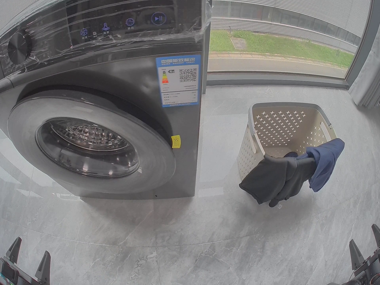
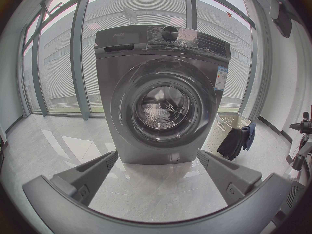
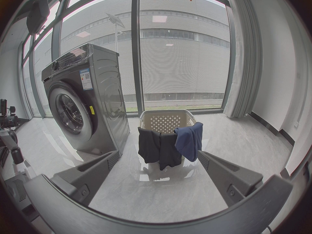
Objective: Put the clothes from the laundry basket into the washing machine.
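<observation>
Likely lab: film-wrapped washing machine point(image 1: 118, 99)

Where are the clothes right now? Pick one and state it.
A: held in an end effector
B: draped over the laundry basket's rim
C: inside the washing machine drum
B: the dark garment and the blue garment hang over the near rim of the laundry basket.

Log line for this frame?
grey front-load washing machine: door shut | beige plastic laundry basket: dark grey garment, navy garment over rim | left gripper, right gripper: open
</observation>
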Available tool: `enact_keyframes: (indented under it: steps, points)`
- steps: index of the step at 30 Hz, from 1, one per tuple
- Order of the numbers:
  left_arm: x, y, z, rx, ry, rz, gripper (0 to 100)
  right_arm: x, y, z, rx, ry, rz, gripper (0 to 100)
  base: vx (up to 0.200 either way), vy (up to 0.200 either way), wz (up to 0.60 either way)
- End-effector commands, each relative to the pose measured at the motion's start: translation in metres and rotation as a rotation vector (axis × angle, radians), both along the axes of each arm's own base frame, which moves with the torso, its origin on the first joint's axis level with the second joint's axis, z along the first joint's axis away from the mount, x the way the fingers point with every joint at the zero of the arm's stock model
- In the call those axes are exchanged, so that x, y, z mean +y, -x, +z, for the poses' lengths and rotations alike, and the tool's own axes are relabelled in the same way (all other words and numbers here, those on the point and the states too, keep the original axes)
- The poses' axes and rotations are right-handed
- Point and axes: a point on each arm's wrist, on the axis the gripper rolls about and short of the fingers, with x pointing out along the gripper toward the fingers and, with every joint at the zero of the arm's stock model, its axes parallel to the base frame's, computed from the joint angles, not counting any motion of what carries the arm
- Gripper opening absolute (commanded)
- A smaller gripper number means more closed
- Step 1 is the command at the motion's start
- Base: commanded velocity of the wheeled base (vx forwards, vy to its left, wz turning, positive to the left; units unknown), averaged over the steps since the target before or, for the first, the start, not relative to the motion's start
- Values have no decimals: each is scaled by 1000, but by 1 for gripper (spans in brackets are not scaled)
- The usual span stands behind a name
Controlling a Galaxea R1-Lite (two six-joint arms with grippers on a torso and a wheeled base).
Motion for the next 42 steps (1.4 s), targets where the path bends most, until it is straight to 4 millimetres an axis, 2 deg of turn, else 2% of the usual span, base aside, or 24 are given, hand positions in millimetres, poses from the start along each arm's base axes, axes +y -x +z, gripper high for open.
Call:
enact_keyframes:
  steps: [1, 6, 9, 24, 42]
  points:
    - [0, 0, -4, 0, 0, 0, 100, 0, -1, -5, 14, 1, -1, 100, 0, 0, 0]
    - [0, 0, -4, 0, 0, 0, 100, 0, -1, -4, 13, 1, 0, 100, 0, 0, 600]
    - [0, 0, -4, 0, 0, 0, 100, 0, -1, -4, 13, 1, 0, 100, 0, 0, 0]
    - [0, 0, -4, 0, 0, 0, 100, 0, -1, -4, 13, 1, 0, 100, 0, 200, 0]
    - [0, 0, -4, 0, 0, 0, 100, 0, -1, -4, 13, -4, -3, 100, 0, 0, 0]
